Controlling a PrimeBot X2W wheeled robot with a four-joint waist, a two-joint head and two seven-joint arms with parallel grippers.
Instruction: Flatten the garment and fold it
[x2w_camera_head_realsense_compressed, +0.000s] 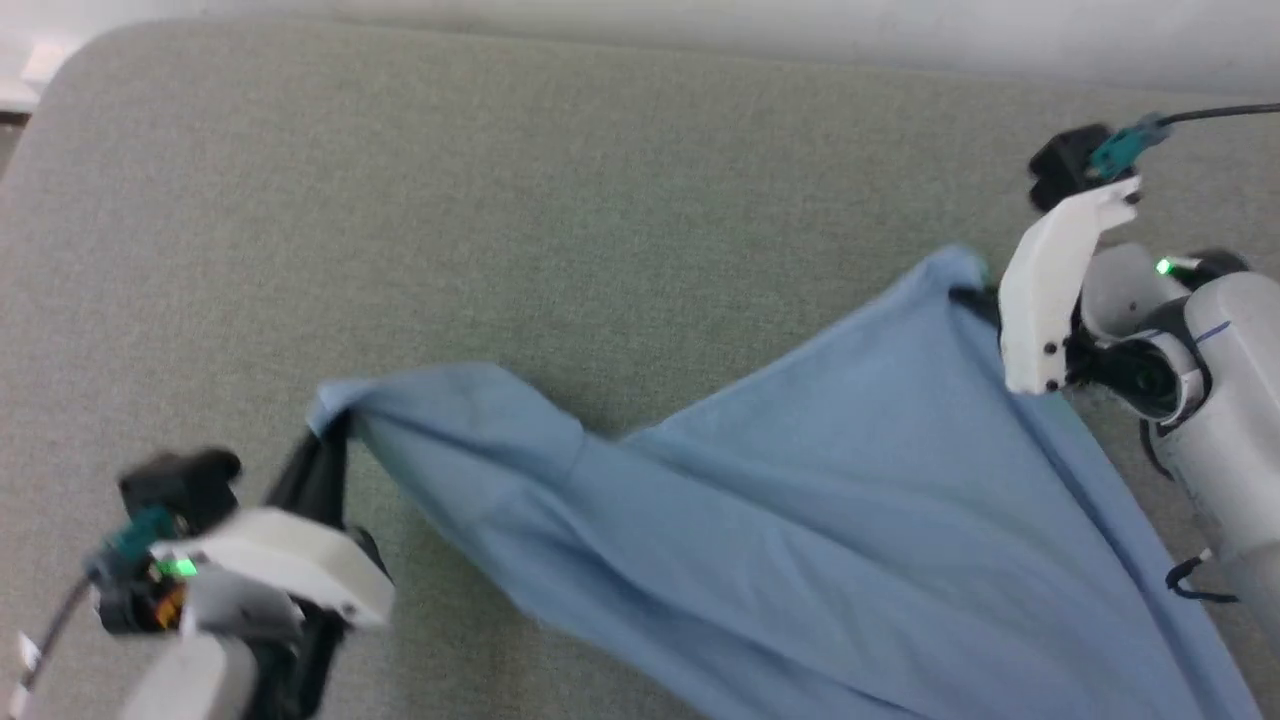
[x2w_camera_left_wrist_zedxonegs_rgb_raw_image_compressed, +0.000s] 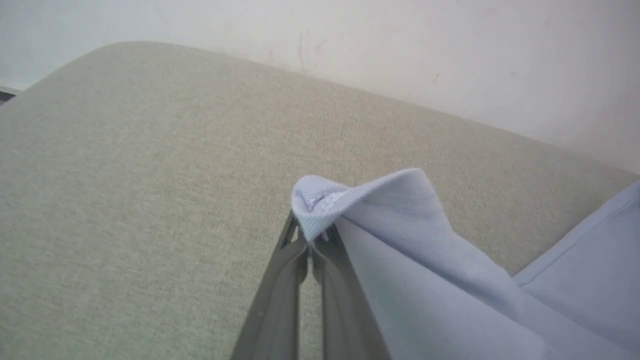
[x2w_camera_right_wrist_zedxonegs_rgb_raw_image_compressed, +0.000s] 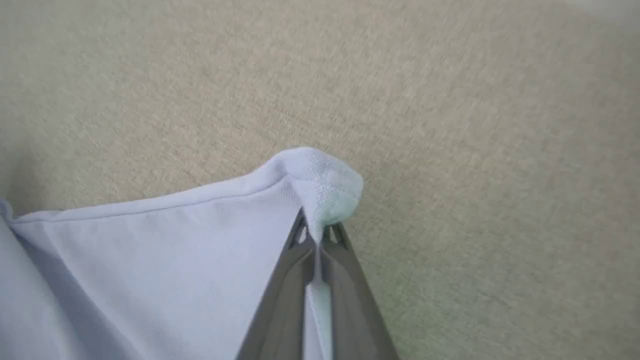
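The garment (x2w_camera_head_realsense_compressed: 800, 500), a light blue knit shirt, hangs stretched between both grippers above the grey-green surface, running off the head view's bottom edge. My left gripper (x2w_camera_head_realsense_compressed: 325, 432) is shut on one corner of it at the lower left; in the left wrist view that pinched fold (x2w_camera_left_wrist_zedxonegs_rgb_raw_image_compressed: 320, 200) bulges over the left gripper (x2w_camera_left_wrist_zedxonegs_rgb_raw_image_compressed: 310, 245). At the right, my right gripper (x2w_camera_head_realsense_compressed: 975, 292) is shut on another corner, and the right wrist view shows a hemmed corner (x2w_camera_right_wrist_zedxonegs_rgb_raw_image_compressed: 325, 185) clamped in the right gripper (x2w_camera_right_wrist_zedxonegs_rgb_raw_image_compressed: 317, 235). Collar, placket and logo are hidden.
A broad grey-green fabric-covered surface (x2w_camera_head_realsense_compressed: 500, 200) lies under everything, with a rounded far-left corner (x2w_camera_head_realsense_compressed: 90, 50). A pale wall (x2w_camera_left_wrist_zedxonegs_rgb_raw_image_compressed: 400, 45) stands behind its far edge. A black cable (x2w_camera_head_realsense_compressed: 1220, 112) runs off the right wrist.
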